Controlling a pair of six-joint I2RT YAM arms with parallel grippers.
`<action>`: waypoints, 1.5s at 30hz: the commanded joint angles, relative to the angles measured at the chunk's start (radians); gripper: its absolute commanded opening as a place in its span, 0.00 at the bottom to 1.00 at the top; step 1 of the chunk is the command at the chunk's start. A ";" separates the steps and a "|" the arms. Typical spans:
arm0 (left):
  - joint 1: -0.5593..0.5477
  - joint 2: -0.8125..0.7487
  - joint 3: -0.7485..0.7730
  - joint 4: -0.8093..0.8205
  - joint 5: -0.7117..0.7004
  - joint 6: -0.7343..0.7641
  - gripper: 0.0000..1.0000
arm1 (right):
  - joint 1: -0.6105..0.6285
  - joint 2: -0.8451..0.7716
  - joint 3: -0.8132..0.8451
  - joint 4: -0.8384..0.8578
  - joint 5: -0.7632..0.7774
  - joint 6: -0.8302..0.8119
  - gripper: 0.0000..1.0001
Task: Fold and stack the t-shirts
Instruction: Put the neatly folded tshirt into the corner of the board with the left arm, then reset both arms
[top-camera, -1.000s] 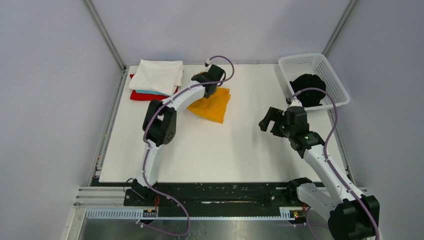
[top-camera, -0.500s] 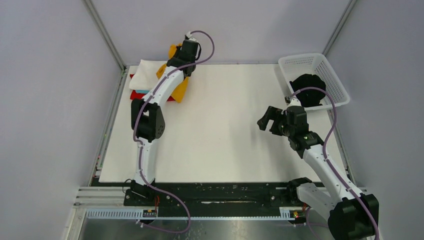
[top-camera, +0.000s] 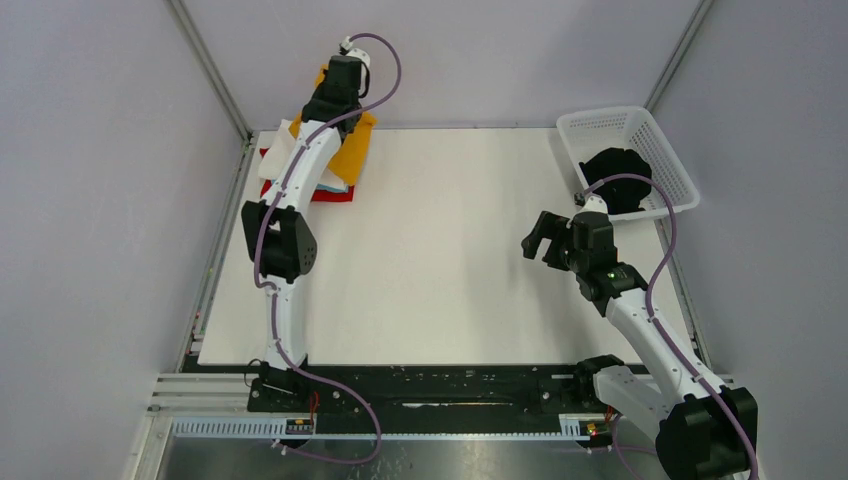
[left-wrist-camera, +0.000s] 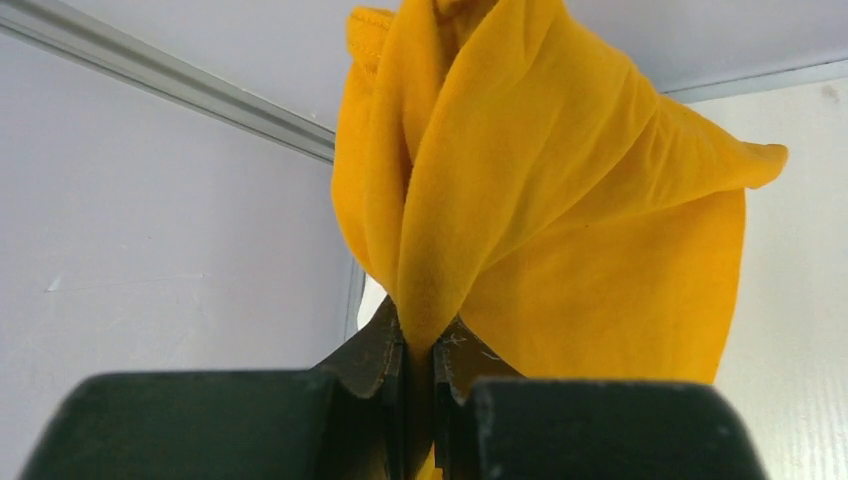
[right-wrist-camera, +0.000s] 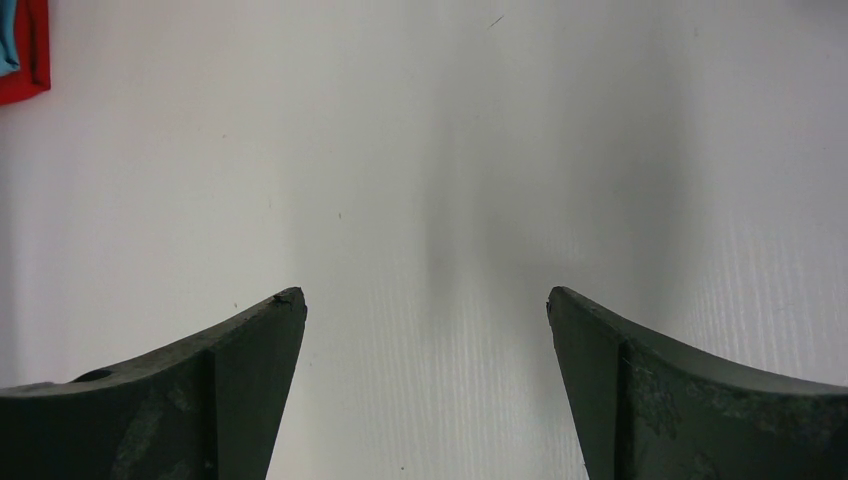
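Nearer part of the table (top-camera: 450, 290), right side: my right gripper (right-wrist-camera: 425, 310) hangs over bare white surface with its jaws spread wide and nothing between them. It is well apart from any cloth.

Far right corner: a white basket (top-camera: 672, 150) holds a black shirt (top-camera: 612, 178), bundled and, by the look of it, not yet folded.

Far left corner: a stack of folded shirts, with a white shirt (top-camera: 276, 152) on top, a light-blue shirt (top-camera: 333, 186) showing as a sliver, and a red shirt (top-camera: 335, 197) at the bottom. My left gripper (left-wrist-camera: 420, 345) is raised above this stack, jaws clenched on a bunched fold of the yellow shirt (left-wrist-camera: 560, 200). The cloth spreads from the pinch in gathered pleats, and part of it drapes over the right-hand side of the stack. I cannot tell whether it touches the white shirt, because my arm covers that spot.

Judgement: the step in hand is laying the yellow shirt on the stack. To do it well, I should lower slowly so the free edge lands first. Then I should draw the pinch across so the cloth lies flat, and line it up with the white shirt's edges before letting go. Risk: the grip is on a bunch, so releasing from height would leave a crumpled heap and could knock the stack askew.
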 joint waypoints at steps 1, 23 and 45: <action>0.069 -0.051 -0.012 0.040 0.080 -0.032 0.00 | -0.003 -0.001 0.020 0.002 0.053 -0.017 1.00; 0.265 0.147 0.017 0.129 0.020 -0.167 0.13 | -0.002 0.098 0.062 -0.006 0.087 -0.022 0.99; 0.126 -0.893 -1.137 0.425 0.722 -0.885 0.99 | -0.003 -0.145 -0.087 -0.006 0.126 0.038 0.99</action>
